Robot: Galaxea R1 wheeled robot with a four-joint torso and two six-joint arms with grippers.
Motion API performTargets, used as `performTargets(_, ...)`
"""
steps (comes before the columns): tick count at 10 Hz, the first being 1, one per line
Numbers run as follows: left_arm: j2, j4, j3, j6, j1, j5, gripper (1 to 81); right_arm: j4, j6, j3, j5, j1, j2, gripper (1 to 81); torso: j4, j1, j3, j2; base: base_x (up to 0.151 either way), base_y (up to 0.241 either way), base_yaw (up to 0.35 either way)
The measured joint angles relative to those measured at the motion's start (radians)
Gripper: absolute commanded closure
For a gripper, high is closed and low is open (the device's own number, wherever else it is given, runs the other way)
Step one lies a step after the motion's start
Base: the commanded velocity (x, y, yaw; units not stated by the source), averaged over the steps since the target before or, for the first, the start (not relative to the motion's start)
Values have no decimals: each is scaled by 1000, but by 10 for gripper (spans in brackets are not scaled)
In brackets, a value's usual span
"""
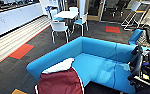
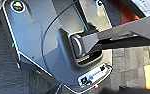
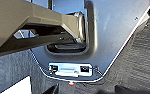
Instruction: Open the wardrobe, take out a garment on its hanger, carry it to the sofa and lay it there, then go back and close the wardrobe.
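Floor: dark grey carpet tiles (image 1: 13, 72) cover the room, broken by an orange-red rectangular tile patch (image 1: 21, 51) and a second red patch (image 1: 113, 29) farther off; a pale striped strip of flooring (image 1: 16, 37) runs along the white cabinet run (image 1: 13, 18) at the room's side.
Room: a small white square table (image 1: 66, 14) stands beyond the sofa with white chairs with blue seats (image 1: 59, 27) around it; glazed doors and dark panes close the far end.
Sofa: the large bright blue upholstered sofa (image 1: 98, 62) has a low curved back and a wide seat, and it sits in the middle of the head view, close in front of the robot.
Garment: the dark red jacket-like top with a white sleeve and white trim (image 1: 59, 82) lies draped over the near end of the sofa's seat, its white sleeve (image 1: 59, 66) uppermost, the maroon body hanging down the outside with a thin white edging along its side.
Hanger: I cannot make it out on the garment.
Right side: black equipment stands at the sofa's right end, apart from the garment.
Left claw: the wrist view shows the dark plate, the jointed bar and grey carpet beneath; the fingers stand open.
Right claw: the same holds here, with grey carpet below the plate; it is open, and the garment's place relative to either claw cannot be fixed.
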Motion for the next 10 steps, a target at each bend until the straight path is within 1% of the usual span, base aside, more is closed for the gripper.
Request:
performTargets(2, -2, 3, 0, 0, -11, -1, 10, 0, 0, 0, 5, 3, 0, 10, 0, 0, 0, 0, -86, 0, 0)
performTargets(9, 29, 11, -1, -1, 7, 1, 10, 0, -1, -1, 3, -7, 0, 10, 0, -1, 2, -2, 0, 0, 0)
performTargets(10, 29, 11, -1, -1, 13, 30, 10, 0, -1, -1, 2, -10, 0, 10, 0, 0, 10, -2, 0, 0, 0)
